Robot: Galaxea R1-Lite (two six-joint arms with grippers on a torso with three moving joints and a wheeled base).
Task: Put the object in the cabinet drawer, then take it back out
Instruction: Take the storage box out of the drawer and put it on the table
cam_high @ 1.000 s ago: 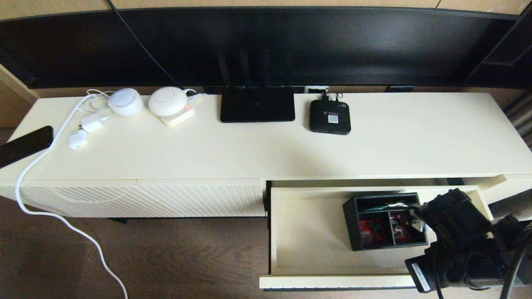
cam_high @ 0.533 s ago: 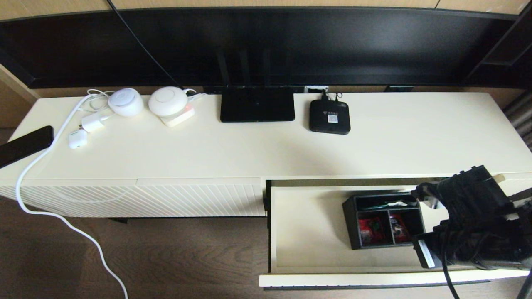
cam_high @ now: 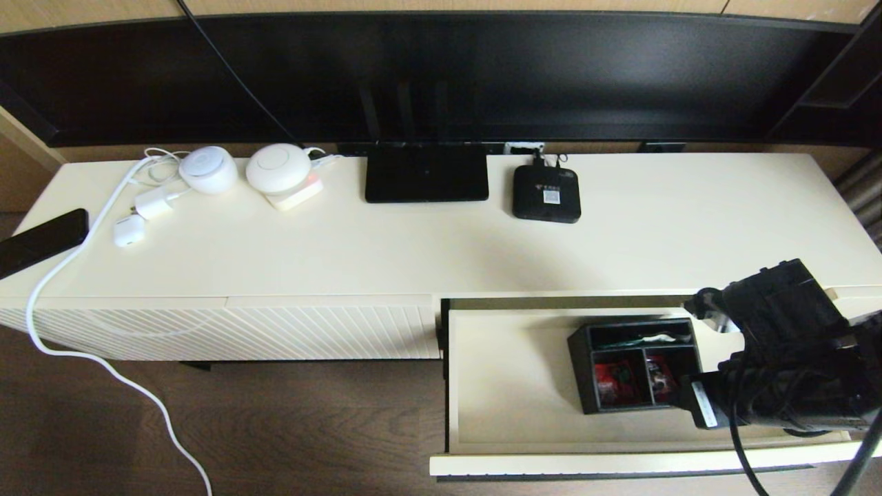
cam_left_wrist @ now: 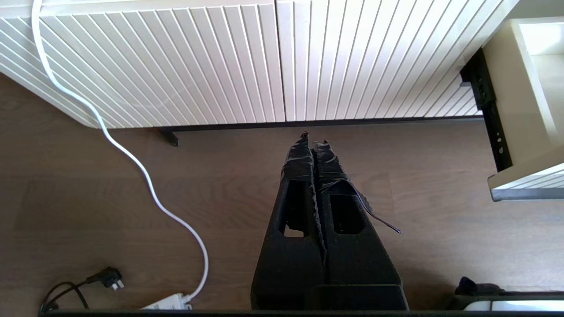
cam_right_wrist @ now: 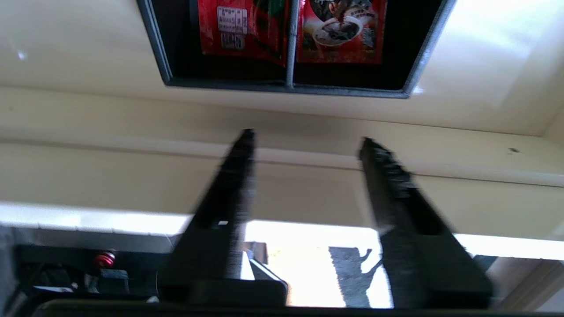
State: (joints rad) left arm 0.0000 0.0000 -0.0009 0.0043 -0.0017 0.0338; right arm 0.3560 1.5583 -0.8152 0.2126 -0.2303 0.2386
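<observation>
Organizer box (cam_high: 637, 364) sits in open cabinet drawer (cam_high: 513, 386), right of middle, on plain cream floor. My right gripper (cam_right_wrist: 304, 141) hovers beside it, fingers spread, empty. My left gripper (cam_left_wrist: 313, 140) parked over brown wood floor (cam_high: 275, 427), fingers pressed together. Cream cabinet top (cam_high: 427, 241) carries router (cam_high: 426, 172).

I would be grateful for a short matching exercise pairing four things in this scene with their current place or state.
Things:
1. organizer box
2. drawer
3. left claw
4. right claw

States:
A. shut, above the floor
B. pulled out
C. open, holding nothing
D. resting inside the drawer

Pairs: 1-D, 2-B, 3-A, 4-C
</observation>
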